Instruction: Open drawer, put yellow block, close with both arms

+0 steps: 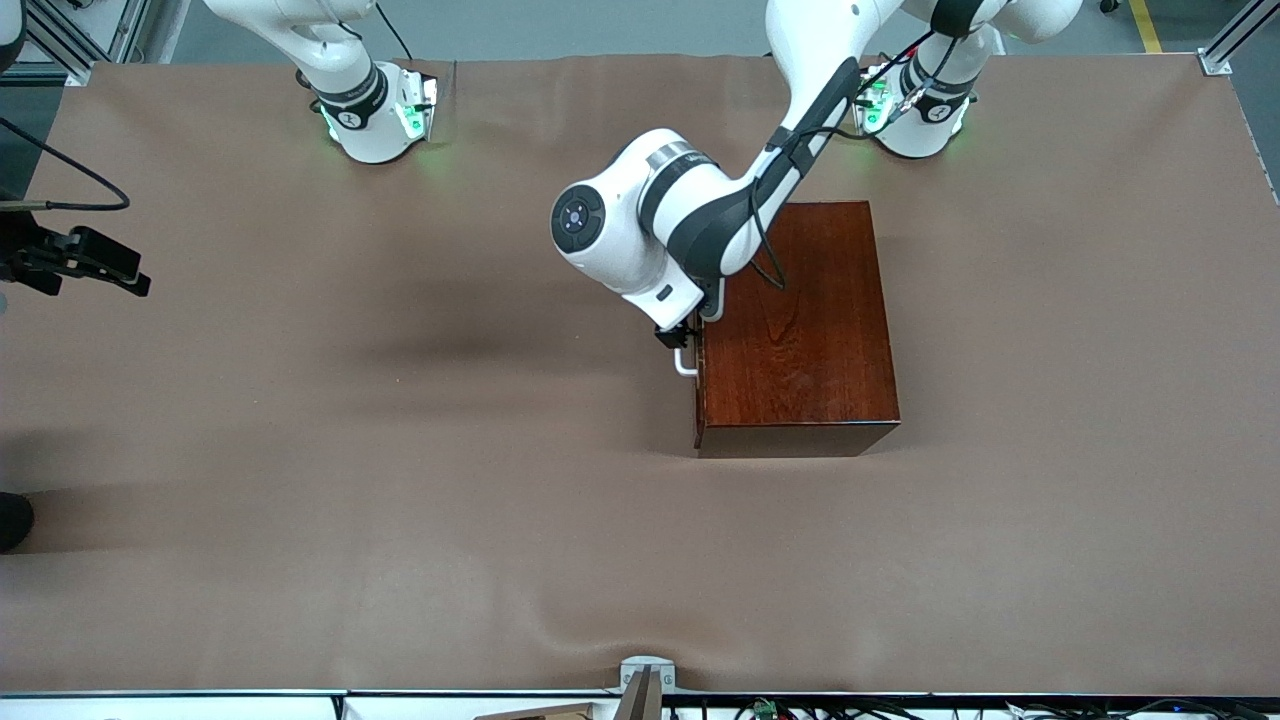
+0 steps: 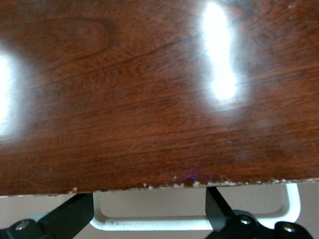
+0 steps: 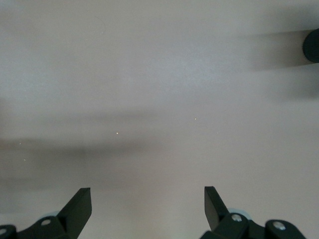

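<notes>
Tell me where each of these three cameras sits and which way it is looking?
Front view: high across the table, facing both arms' bases; the left gripper is at the white handle of the wooden box.
Left wrist view: on the left arm's wrist, looking over the box top with open fingers spaced along the handle.
Right wrist view: on the right wrist, open fingers over bare tabletop.
Front and left wrist views share box and handle.

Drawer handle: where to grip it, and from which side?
Grip the straight bar of the white U-shaped handle, coming down from above the box. The left gripper hangs there, fingers open and spaced along the bar.
</notes>
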Motion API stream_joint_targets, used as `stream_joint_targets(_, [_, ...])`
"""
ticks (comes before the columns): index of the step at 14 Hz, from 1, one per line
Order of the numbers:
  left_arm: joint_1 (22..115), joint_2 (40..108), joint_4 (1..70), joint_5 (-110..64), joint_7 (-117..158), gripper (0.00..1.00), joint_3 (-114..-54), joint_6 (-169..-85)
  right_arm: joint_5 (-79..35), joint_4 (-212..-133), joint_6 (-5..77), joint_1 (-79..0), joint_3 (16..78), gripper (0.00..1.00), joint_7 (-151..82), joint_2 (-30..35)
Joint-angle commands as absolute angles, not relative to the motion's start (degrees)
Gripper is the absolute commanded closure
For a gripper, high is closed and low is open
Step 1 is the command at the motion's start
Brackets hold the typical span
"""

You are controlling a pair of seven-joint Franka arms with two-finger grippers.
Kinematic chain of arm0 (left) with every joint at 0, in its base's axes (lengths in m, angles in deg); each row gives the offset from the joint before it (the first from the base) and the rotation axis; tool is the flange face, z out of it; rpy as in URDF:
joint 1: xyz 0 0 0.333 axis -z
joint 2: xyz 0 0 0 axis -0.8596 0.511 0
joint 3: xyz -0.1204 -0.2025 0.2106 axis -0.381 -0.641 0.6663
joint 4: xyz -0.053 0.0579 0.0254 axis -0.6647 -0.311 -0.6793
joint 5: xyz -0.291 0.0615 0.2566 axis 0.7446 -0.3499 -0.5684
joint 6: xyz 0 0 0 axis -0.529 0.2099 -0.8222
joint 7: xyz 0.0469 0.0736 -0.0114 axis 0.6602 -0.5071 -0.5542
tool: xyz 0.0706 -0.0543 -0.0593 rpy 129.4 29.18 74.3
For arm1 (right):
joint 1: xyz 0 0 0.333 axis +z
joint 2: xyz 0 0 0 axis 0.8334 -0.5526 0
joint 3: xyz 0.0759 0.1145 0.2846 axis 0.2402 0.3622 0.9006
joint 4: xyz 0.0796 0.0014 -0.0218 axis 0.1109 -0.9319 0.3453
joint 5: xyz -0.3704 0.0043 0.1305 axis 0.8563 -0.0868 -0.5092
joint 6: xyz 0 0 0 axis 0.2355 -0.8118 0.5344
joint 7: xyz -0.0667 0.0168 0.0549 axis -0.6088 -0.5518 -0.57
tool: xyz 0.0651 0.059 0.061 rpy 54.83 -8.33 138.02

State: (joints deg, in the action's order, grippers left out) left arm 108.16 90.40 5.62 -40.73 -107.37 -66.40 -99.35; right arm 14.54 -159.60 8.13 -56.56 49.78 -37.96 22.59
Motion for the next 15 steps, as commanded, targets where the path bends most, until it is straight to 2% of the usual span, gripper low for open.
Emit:
stream_joint_targets(1, [108.6, 90.6, 6.0, -41.9, -107.3, 0.0, -65.5, -95.0, 14.6, -160.7, 8.8, -57.0, 50.1, 0.0, -38.3, 23.8])
stream_joint_targets(7, [110.2, 89.3, 1.4, -41.7, -107.2, 0.0, -65.5, -95.7, 14.6, -160.8, 9.1, -56.8, 50.0, 0.0, -38.4, 23.8])
stream_joint_targets(15, [106.3, 77.9, 1.6, -41.0, -103.1, 0.0, -65.6, -96.2, 14.6, -160.8, 9.1, -57.0, 50.0, 0.0, -38.4, 23.8])
